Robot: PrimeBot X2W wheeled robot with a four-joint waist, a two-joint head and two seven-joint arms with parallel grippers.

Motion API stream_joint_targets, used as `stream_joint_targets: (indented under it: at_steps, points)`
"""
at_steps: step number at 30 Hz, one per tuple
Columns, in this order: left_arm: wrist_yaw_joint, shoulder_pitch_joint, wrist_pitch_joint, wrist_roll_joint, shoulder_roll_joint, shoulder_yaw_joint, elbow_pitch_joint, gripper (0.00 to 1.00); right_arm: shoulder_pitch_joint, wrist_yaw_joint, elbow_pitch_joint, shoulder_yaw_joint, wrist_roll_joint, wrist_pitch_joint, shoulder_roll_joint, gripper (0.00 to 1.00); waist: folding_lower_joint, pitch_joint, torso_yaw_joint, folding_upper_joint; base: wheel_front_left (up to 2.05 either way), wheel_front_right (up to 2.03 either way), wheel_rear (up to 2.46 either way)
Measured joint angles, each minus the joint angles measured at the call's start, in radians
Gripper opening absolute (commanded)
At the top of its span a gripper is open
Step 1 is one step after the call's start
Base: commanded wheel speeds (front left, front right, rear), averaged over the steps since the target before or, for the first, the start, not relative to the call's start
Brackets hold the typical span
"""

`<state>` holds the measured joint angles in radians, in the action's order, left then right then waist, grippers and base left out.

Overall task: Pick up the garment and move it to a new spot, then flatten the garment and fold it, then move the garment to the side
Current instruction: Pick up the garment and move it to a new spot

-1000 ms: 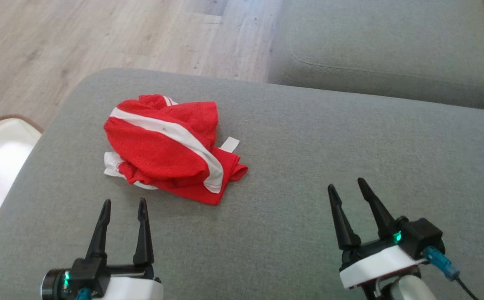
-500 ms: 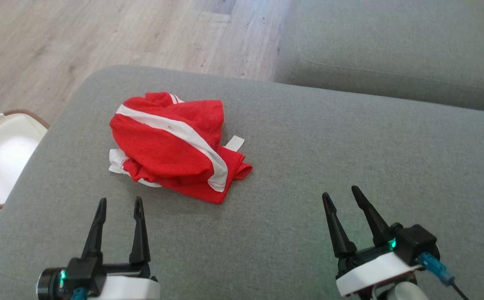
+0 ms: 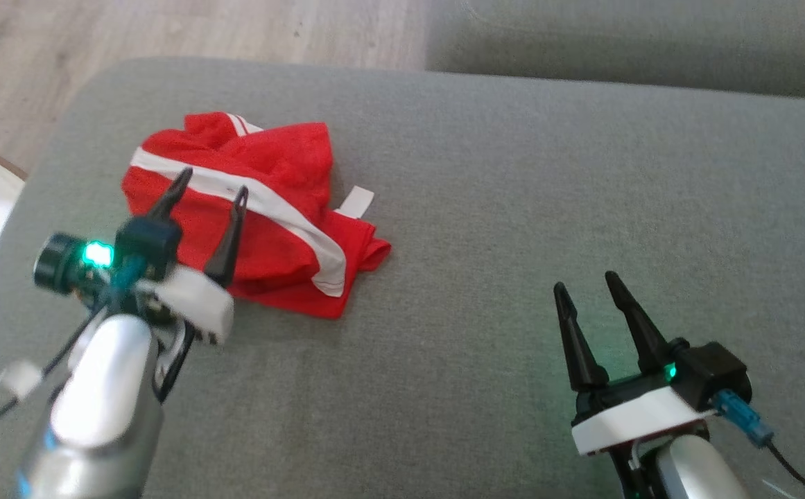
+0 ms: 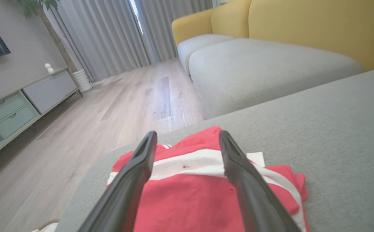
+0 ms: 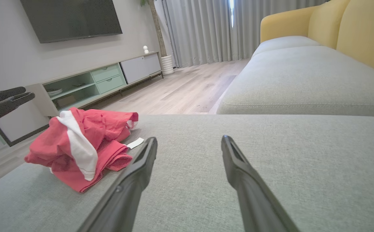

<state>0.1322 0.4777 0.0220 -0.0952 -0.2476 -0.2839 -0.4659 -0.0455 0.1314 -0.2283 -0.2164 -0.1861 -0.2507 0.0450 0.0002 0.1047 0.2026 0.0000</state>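
- Saw left gripper (image 3: 212,182) at 10 o'clock, fingers apart, over crumpled red garment (image 3: 284,159).
- Saw right gripper (image 3: 584,282) at 4 o'clock, fingers apart, empty, over grey cushion (image 3: 513,173).

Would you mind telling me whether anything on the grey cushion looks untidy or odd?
The red garment lies crumpled in a heap near the left end of the cushion, not flat. A small dark speck marks its white stripe, and a white tag sticks out at its edge.

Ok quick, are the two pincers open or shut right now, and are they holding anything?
Left pincer: open, over the red garment, holding nothing.
Right pincer: open, holding nothing.
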Motion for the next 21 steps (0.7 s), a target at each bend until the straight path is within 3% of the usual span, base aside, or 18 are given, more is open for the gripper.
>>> stream_joint_targets:
  at_steps: [6,14,15,16,17,21]
  points:
    - [0.000,0.095,-0.128,-0.137,-0.059,-0.147,-0.108,1.00,-0.014,0.000,0.001,0.002,0.000,0.000,0.000,1.00,0.0000,0.038,-0.042,0.0000,0.00,0.00,0.00]
    - [0.000,0.121,-0.184,-0.246,-0.116,-0.183,-0.202,1.00,-0.039,0.000,0.007,0.003,-0.007,0.000,0.000,1.00,-0.0001,0.066,-0.079,0.0000,0.00,0.00,0.00]
    - [0.000,0.122,-0.180,-0.251,-0.117,-0.185,-0.211,0.83,-0.040,0.000,0.007,0.003,-0.007,0.000,0.000,1.00,0.0000,0.068,-0.083,0.0000,0.00,0.00,0.00]
    - [0.000,0.124,-0.179,-0.258,-0.116,-0.188,-0.219,0.25,-0.041,0.000,0.007,0.003,-0.007,0.000,0.000,1.00,-0.0001,0.070,-0.086,0.0000,0.00,0.00,0.00]
    - [0.000,0.127,-0.172,-0.265,-0.116,-0.192,-0.228,0.00,-0.042,0.000,0.007,0.003,-0.007,0.000,0.000,1.00,-0.0002,0.071,-0.089,0.0000,0.00,0.00,0.00]
    - [0.000,0.140,-0.115,-0.270,-0.116,-0.197,-0.245,0.00,-0.043,0.000,0.006,0.003,-0.007,0.000,0.000,1.00,-0.0001,0.069,-0.095,0.0000,0.00,0.00,0.00]
